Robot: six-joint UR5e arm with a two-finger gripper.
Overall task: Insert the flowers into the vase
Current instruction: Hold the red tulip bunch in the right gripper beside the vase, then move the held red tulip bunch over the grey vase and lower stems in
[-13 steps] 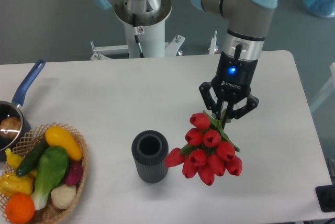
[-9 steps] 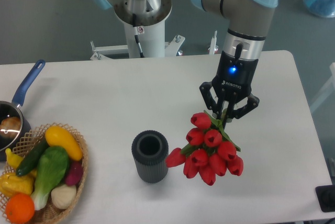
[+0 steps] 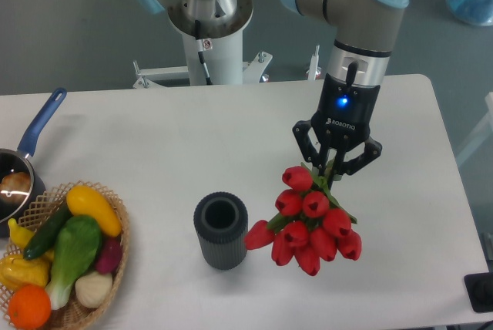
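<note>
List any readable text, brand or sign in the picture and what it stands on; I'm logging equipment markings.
"ROBOTIQ": white lettering on the black body of the gripper, just below its blue light.
Small red-and-white sticker on the white robot base: too small to read.
Nothing readable on the vase, flowers, basket or pot.

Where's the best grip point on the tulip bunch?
The stem end, from above. The flowers have a wide cluster of buds but narrow to green stems at the top, where the claw already closes around them, leaving the buds clear of its fingers.
</note>
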